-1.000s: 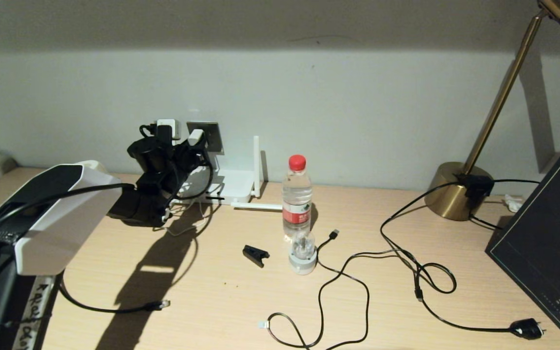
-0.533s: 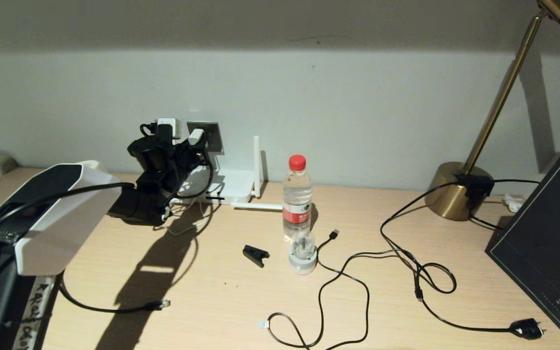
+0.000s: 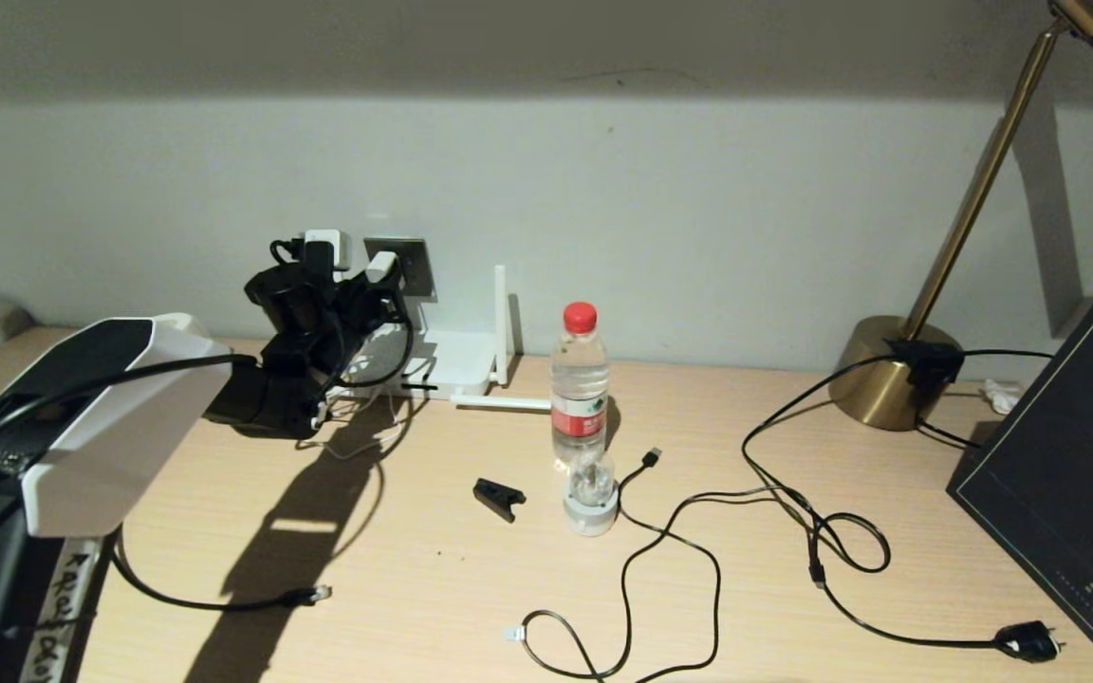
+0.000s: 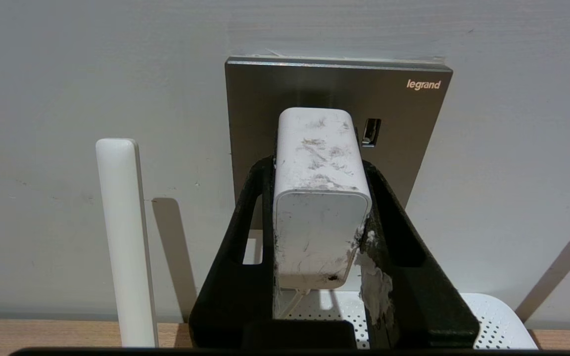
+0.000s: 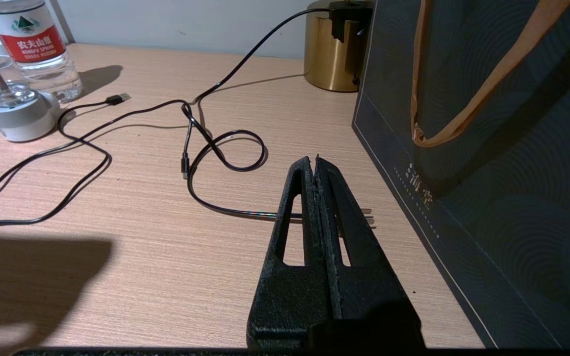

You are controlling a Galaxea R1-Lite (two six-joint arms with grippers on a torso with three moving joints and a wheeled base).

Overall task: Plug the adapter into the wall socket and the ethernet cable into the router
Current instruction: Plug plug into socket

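My left gripper (image 4: pixel 318 164) is shut on the white adapter (image 4: pixel 320 207) and holds it against the grey wall socket (image 4: pixel 413 128). The adapter's far end meets the plate, and its pins are hidden. In the head view this gripper (image 3: pixel 361 289) is at the socket (image 3: pixel 411 264), above the white router (image 3: pixel 452 365). The adapter's thin white cord drops towards the router (image 4: pixel 493 316). The ethernet cable's clear plug (image 3: pixel 320 594) lies loose on the desk near the front left. My right gripper (image 5: pixel 314 160) hangs shut and empty low over the desk at the right.
A water bottle (image 3: pixel 580 379), a small glass-topped gadget (image 3: pixel 590 493) and a black clip (image 3: pixel 498 497) stand mid-desk. Black cords loop across the right half, ending in a USB plug (image 3: pixel 652 457) and a mains plug (image 3: pixel 1030 643). A brass lamp base (image 3: pixel 893 370) and a dark bag (image 5: pixel 502 148) are at the right.
My left arm has shifted slightly to the left and towards the wall with the adapter still in its grip. Nothing else has moved.
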